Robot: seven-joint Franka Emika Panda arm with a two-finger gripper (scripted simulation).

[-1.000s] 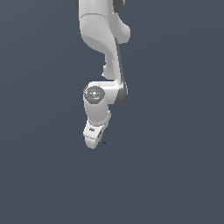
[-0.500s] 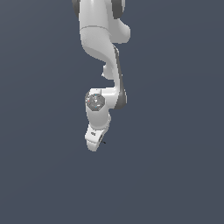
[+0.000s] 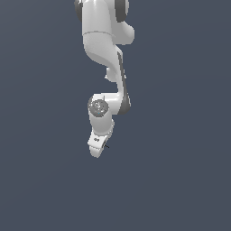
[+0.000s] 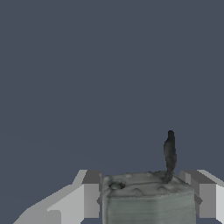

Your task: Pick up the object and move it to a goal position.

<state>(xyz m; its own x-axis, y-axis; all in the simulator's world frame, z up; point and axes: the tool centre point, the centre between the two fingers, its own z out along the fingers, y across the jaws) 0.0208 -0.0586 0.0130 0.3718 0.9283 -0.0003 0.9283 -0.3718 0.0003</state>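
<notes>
Gripper (image 4: 146, 197) clamped on the object (image 4: 148, 197). On my wrist view I see both fingers (image 4: 89, 194) pressed against its grey block, thin dark tip (image 4: 169, 153) sticking out past them. From outside, the arm (image 3: 106, 54) hangs down, tip (image 3: 106, 146) just showing beside the gripper (image 3: 96, 151).

No readable text, labels, brand names, numbers or signs appear in either view. The robot's hand (image 3: 96, 151) carries a small dark mark on its white casing in the exterior view, too blurred and small to read. The grey block (image 4: 148, 199) in the wrist view bears no lettering.
</notes>
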